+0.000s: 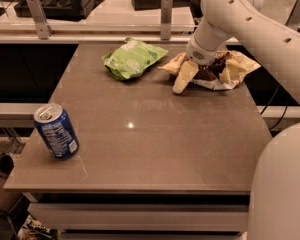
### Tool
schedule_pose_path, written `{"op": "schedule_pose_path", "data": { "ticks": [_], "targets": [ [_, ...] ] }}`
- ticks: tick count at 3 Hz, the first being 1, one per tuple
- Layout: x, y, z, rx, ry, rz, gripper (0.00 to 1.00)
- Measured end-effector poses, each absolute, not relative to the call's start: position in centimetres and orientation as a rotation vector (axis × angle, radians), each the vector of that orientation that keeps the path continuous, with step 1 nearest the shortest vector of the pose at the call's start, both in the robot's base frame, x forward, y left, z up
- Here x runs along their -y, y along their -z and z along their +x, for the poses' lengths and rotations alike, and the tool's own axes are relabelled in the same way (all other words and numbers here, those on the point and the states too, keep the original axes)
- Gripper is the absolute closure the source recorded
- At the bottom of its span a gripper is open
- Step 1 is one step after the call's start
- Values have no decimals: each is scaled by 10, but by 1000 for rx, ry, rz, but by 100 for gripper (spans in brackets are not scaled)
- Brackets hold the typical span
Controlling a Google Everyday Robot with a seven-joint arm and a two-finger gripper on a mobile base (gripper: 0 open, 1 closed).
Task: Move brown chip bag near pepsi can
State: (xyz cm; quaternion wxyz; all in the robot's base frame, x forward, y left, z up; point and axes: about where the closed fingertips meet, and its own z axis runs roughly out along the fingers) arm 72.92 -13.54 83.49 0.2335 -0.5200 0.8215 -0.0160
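Observation:
The brown chip bag (241, 64) lies at the table's far right, dark brown in the middle with pale yellow ends. My gripper (204, 77) is down on it, open, with one pale finger (182, 79) at the bag's left side and the other hidden from view. The white arm comes in from the upper right and hides part of the bag. The pepsi can (56, 132), blue with a silver top, stands upright near the table's front left corner, far from the bag.
A light green chip bag (134, 58) lies at the back of the grey table (165, 134), just left of the brown bag. A rail with upright posts (166, 9) runs behind the table. The robot's white body (280, 184) fills the lower right.

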Motion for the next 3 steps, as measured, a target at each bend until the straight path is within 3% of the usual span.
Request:
{"op": "schedule_pose_path", "data": {
  "ticks": [3],
  "targets": [
    [149, -831, 734, -2307, 77, -1447, 64]
  ]
}}
